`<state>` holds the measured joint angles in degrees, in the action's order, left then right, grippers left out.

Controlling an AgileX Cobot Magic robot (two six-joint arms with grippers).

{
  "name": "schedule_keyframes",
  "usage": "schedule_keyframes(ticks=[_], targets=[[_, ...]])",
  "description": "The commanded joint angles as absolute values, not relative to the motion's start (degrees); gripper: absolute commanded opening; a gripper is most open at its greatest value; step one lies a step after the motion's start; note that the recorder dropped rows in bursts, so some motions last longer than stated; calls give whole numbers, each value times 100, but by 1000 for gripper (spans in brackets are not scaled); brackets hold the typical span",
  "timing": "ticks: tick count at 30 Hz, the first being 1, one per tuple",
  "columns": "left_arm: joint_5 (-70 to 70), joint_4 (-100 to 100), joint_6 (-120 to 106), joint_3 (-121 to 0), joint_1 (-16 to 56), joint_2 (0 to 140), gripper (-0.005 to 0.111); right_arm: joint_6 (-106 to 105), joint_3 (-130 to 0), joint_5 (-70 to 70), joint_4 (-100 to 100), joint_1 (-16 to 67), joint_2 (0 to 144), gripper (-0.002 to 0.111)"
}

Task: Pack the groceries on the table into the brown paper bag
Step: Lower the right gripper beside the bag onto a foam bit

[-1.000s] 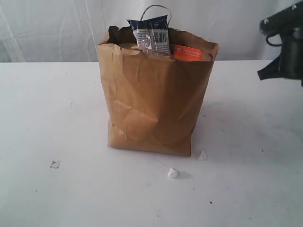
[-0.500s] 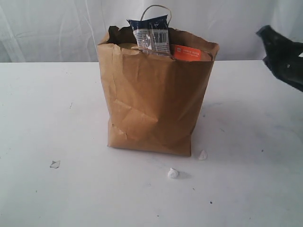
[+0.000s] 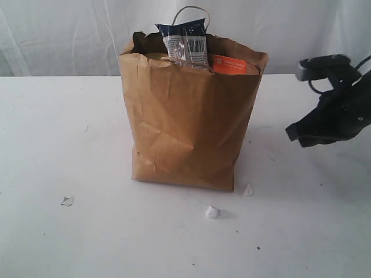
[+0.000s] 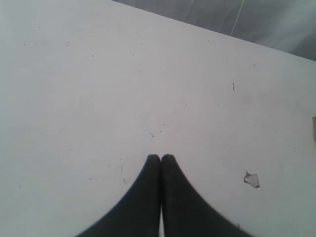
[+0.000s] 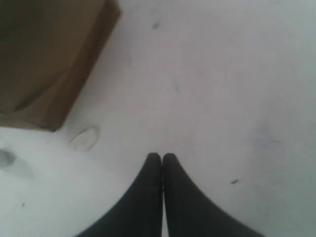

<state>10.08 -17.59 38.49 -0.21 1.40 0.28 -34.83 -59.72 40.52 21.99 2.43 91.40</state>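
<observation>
The brown paper bag (image 3: pixel 188 116) stands upright in the middle of the white table (image 3: pixel 64 133). A long navy packet (image 3: pixel 184 41) sticks up out of its rim, and the orange label of the brown pouch (image 3: pixel 227 65) shows beside it. The other groceries are hidden. My right gripper (image 3: pixel 295 134) hangs over the table to the right of the bag, shut and empty; its wrist view shows the gripper (image 5: pixel 162 156) closed above bare tabletop with the bag's lower corner (image 5: pixel 49 64) nearby. My left gripper (image 4: pixel 160 157) is shut, empty, over bare table, and out of the exterior view.
Small white scraps lie in front of the bag (image 3: pixel 212 212) (image 3: pixel 248 189), and a clear scrap (image 3: pixel 67 201) lies to the front left, the same scrap (image 4: pixel 251 179) showing in the left wrist view. A white curtain (image 3: pixel 69 35) hangs behind the table.
My right arm has come down and moved left toward the bag, from the upper right edge of the exterior view to just above the table. The bag and its contents have not moved.
</observation>
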Motion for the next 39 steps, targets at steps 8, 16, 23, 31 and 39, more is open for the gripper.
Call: schedule_keyframes(ticks=[8, 16, 23, 31, 39], targets=[[1011, -1780, 3858, 0, 122, 0, 0, -6114, -5979, 4731, 4038, 754, 9587, 33], [1011, -1780, 3858, 0, 122, 0, 0, -6287, -5979, 3895, 3454, 1496, 10088, 53], [1011, -1780, 3858, 0, 122, 0, 0, -5634, -5979, 3635, 2191, 1537, 10434, 52], [1011, -1780, 3858, 0, 122, 0, 0, -5476, -5979, 3393, 2181, 1559, 10625, 48], [1011, -1780, 3858, 0, 122, 0, 0, -5569, -5978, 3441, 2460, 1611, 10749, 38]])
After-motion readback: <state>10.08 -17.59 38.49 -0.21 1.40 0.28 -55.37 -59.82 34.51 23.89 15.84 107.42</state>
